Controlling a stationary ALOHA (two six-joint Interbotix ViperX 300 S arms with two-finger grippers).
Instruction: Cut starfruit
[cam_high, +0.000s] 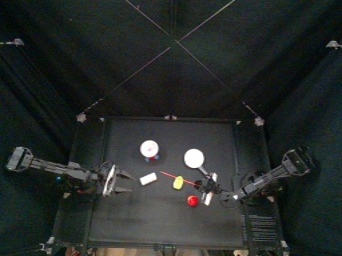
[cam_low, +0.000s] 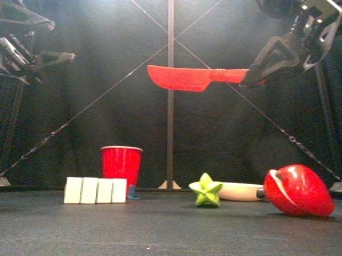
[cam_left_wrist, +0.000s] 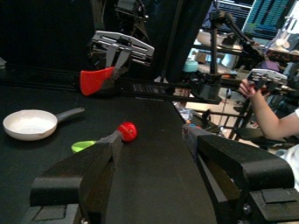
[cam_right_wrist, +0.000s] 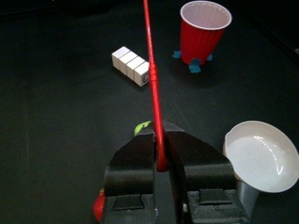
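Observation:
The starfruit (cam_low: 207, 190) lies on the table at the front, showing a green star-shaped end, with a white frying pan behind it. In the right wrist view the starfruit (cam_right_wrist: 142, 128) peeks out beside the blade, just below it. My right gripper (cam_right_wrist: 160, 144) is shut on the handle of a red toy knife (cam_low: 198, 77), held level high above the table and the fruit. My left gripper (cam_left_wrist: 158, 175) stands wide open at the table's left with nothing between its fingers. It faces the starfruit (cam_left_wrist: 84, 145) and the knife (cam_left_wrist: 100, 80).
A red cup (cam_low: 120, 165) and a row of white blocks (cam_low: 96, 190) stand left of the fruit. A large red toy fruit (cam_low: 299, 190) lies at its right. The white frying pan is nearby. A person (cam_left_wrist: 275, 105) sits beyond the curtains.

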